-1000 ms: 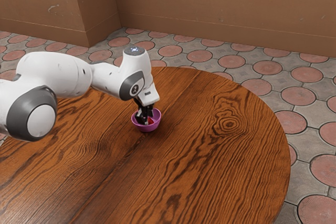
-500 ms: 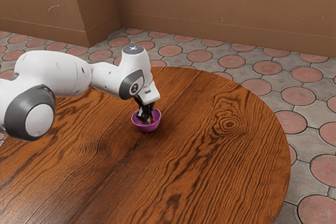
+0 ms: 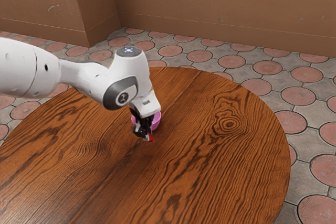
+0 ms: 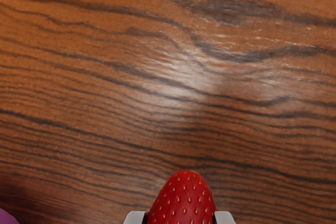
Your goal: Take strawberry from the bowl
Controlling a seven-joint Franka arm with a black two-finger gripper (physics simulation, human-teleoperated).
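"Exterior view, left to right?"
"Gripper (image 3: 144,132), fingers parted by the strawberry (image 3: 151,138) they pinch; bowl (image 3: 156,122) at one o'clock."
"Wrist view adds?"
"Seeds, fingertips (image 4: 224,217) either side."
"Changed?"
"Strawberry's left the bowl, now over the table (image 3: 210,156)."

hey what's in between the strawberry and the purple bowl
In the wrist view, one fingertip of the hand, against the strawberry, then a bare stretch of wooden table up to the bowl.
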